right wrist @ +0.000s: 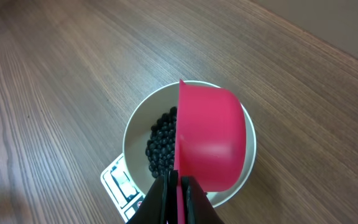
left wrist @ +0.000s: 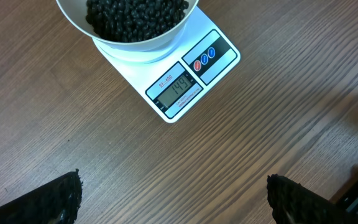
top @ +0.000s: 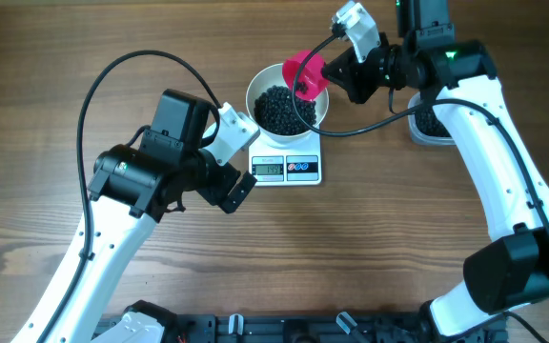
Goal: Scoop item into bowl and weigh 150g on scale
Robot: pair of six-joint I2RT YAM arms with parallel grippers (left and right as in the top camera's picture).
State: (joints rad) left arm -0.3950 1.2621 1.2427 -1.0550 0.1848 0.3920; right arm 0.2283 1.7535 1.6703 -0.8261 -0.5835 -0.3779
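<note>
Likely final top-up. Right fingers clamp tipped pink plastic scoop over round white bowl; left fingers wide apart, empty. Next: trickle few tiny black beads.

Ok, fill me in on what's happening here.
The right gripper is shut on the edge of the pink scoop, tipping it over the white bowl of black beads. The bowl sits on the scale, whose display appears to read 149. The left gripper hangs open beside the scale, holding nothing.
</note>
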